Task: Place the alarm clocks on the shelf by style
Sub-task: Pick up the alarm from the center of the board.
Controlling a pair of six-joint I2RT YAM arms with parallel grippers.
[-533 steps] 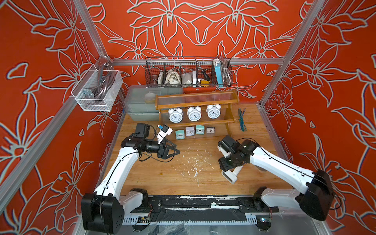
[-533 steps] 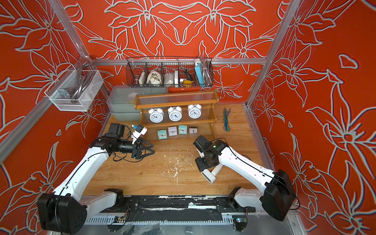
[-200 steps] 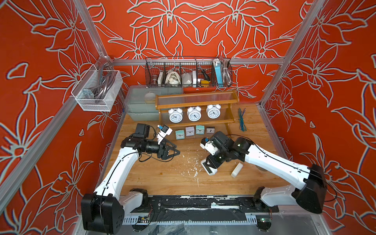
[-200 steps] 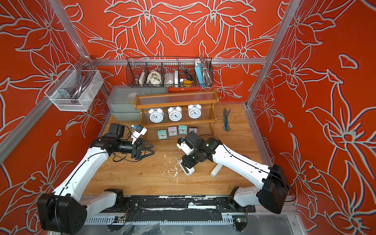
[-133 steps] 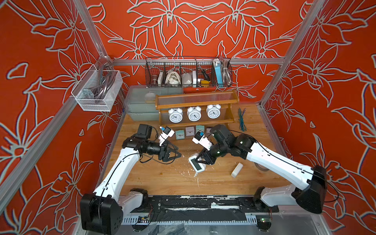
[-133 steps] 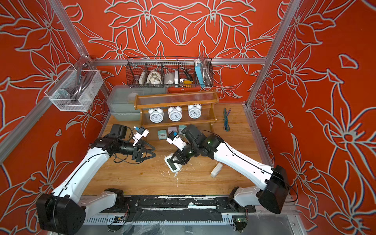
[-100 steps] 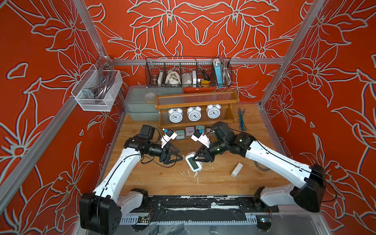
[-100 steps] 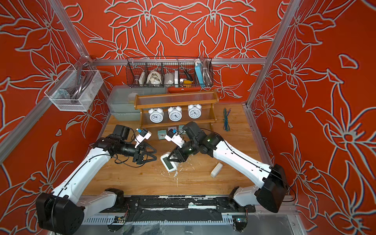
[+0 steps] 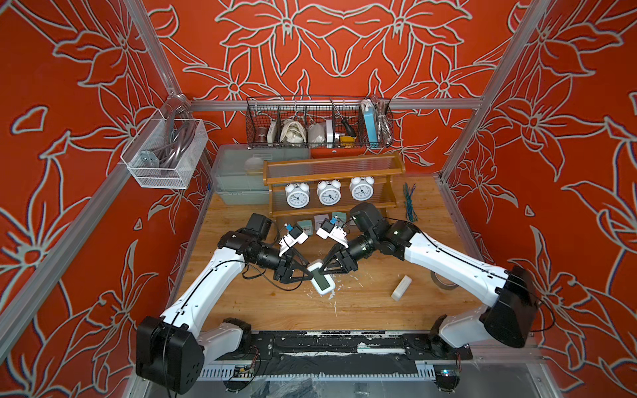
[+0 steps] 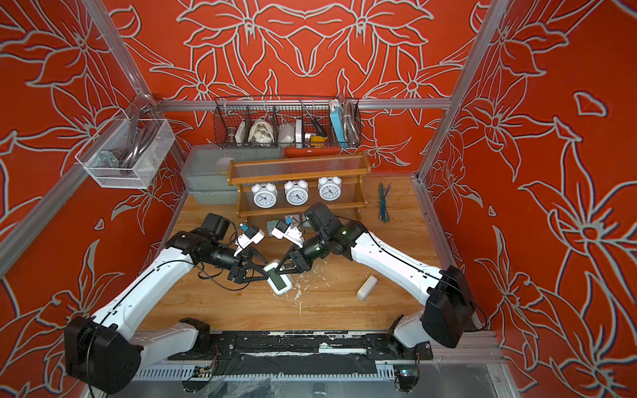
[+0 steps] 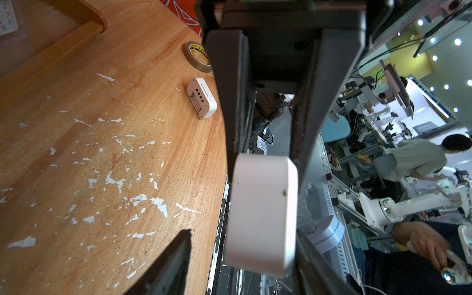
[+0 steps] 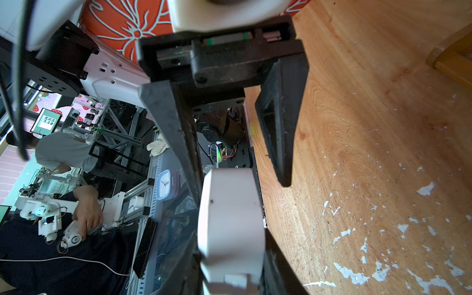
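Right gripper (image 9: 324, 271) was clamped tight on the held digital clock (image 9: 321, 283), a white one with its screen facing up, held above the table (image 9: 362, 310) mid-workspace, in front of the shelf (image 9: 332, 171). Left gripper (image 9: 310, 273) met it from the opposite side, jaws partly spread and straddling the clock's other end. In the right wrist view one of the left fingers (image 12: 173, 127) sat against the clock's edge and the other stood clear of it, so the left had no closed grip on it. The second digital clock (image 9: 401, 287) lay on its side on the table near the right arm, with the tape roll (image 9: 443, 279) just beyond it. Three twin-bell clocks (image 9: 329, 193) stood upright in a row on the shelf's middle tier. The square clocks (image 9: 305, 225) lined the shelf's low front step, partly hidden behind the wrist cameras, so a full count could not be made. The wire basket (image 9: 319, 120) hung on the back wall above the shelf, and grey bins (image 9: 238, 175) sat beside the shelf.
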